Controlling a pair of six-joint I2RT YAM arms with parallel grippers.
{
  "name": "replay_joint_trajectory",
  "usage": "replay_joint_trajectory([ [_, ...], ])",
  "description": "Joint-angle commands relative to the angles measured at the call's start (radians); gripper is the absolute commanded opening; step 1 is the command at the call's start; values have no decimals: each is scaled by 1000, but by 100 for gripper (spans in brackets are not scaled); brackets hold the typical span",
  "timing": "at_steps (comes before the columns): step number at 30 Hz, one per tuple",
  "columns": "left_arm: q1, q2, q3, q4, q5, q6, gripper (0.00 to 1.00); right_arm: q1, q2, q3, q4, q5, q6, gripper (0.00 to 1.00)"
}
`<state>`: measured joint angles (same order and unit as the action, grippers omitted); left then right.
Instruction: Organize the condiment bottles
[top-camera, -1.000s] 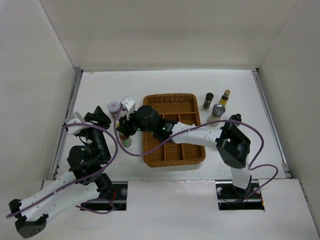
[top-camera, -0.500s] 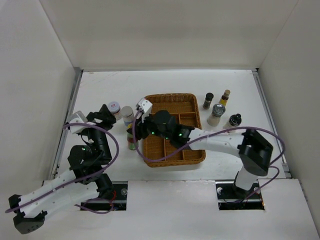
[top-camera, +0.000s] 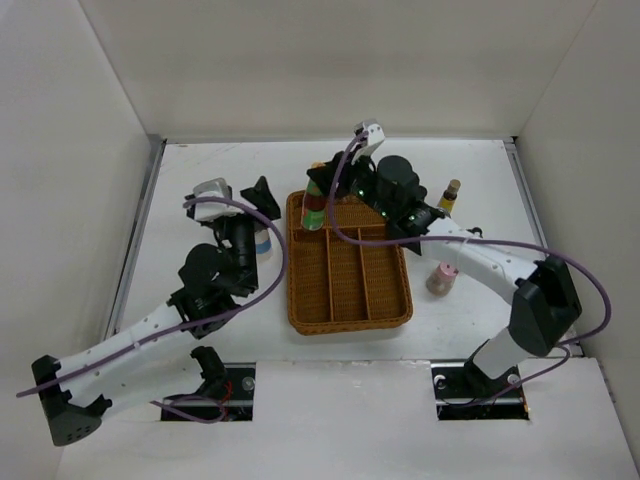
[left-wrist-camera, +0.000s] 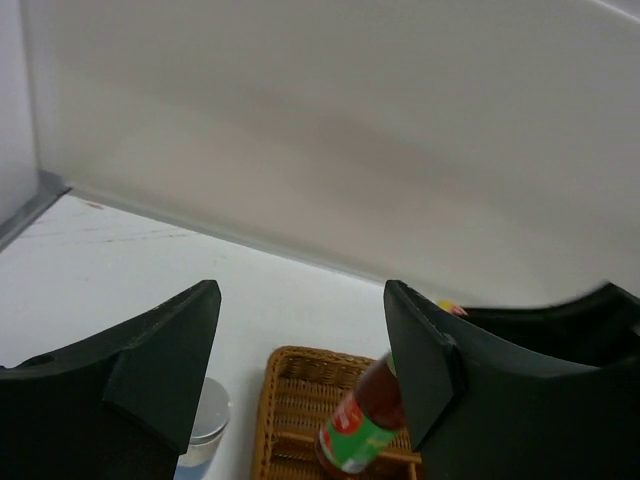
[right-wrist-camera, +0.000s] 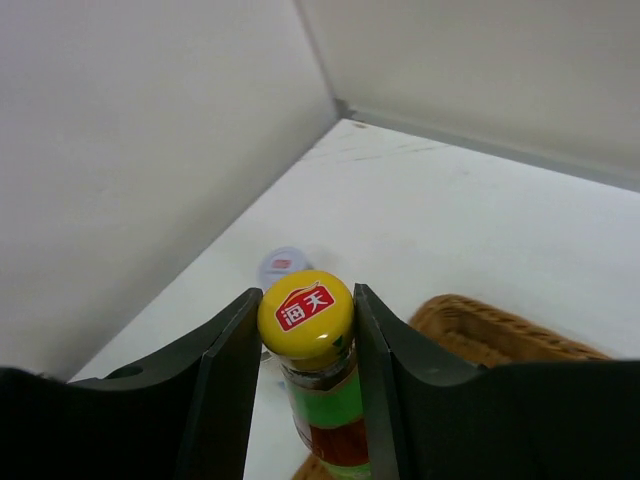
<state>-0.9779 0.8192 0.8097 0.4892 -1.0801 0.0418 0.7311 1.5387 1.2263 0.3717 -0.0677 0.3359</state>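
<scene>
My right gripper (top-camera: 327, 182) is shut on the yellow cap of a sauce bottle (top-camera: 314, 207) with a green label and holds it tilted over the far left corner of the wicker tray (top-camera: 349, 318). In the right wrist view the fingers (right-wrist-camera: 232, 352) clamp the cap (right-wrist-camera: 305, 312). My left gripper (top-camera: 257, 198) is open and empty, left of the tray, above a small jar (top-camera: 263, 241). In the left wrist view the gripper (left-wrist-camera: 300, 305) frames the held bottle (left-wrist-camera: 362, 423), the tray (left-wrist-camera: 297, 400) and the silver-lidded jar (left-wrist-camera: 205, 424).
A dark bottle with a yellow cap (top-camera: 451, 192) stands right of the tray at the back. A pale pink bottle (top-camera: 440, 279) stands by the tray's right side. The right arm hides other bottles there. Walls enclose the table on three sides.
My right gripper lifted the green-labelled bottle from the table left of the tray and carried it to the tray's far left corner. My left arm reached forward toward the jar.
</scene>
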Motion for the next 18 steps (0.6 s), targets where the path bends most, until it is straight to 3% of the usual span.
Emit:
replay_joint_trajectory([
  [1,50,21,39,-104,130,-130,66,-46,59,119,99,2,17,21],
  [4,175,24,72,-271,283,-284,68,-78,142,192,72,5,2,21],
  [8,408,89,177,-642,550,-558,67,-85,239,278,23,45,-67,21],
  [11,486,-4,67,-617,580,-579,69,-80,284,311,13,66,-103,21],
  [18,485,-114,-162,-615,519,-609,77,-54,345,329,9,138,-196,22],
])
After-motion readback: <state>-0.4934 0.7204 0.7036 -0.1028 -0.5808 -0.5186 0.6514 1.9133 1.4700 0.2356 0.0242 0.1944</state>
